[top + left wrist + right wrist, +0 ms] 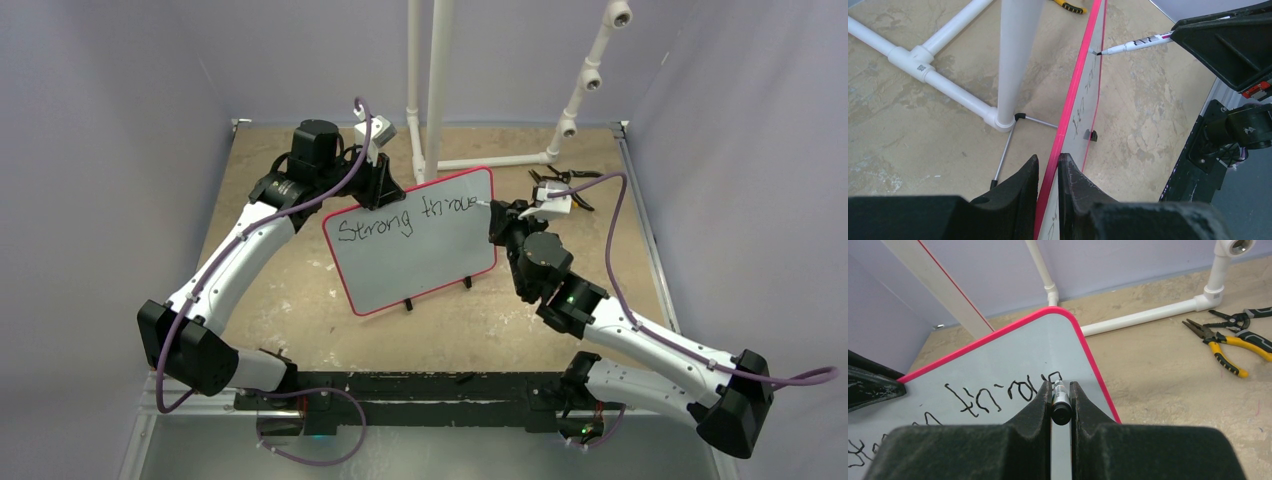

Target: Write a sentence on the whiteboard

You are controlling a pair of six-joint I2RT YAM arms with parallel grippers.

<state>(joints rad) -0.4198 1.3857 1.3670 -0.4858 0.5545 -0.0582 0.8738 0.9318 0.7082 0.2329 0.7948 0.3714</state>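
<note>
The right pincer (pixel 1060 390), at the bottom of its wrist view, is clenched on a marker (pixel 1061 407). The marker's tip touches the whiteboard (pixel 420 265) near its upper right corner, just past the last letter. The board stands tilted on the worktop (pixel 300 300) at the centre of the top view. The left pincer (pixel 1049 159) grasps its red upper left edge. The sentence (pixel 400 220) reads "Strong throu".
</note>
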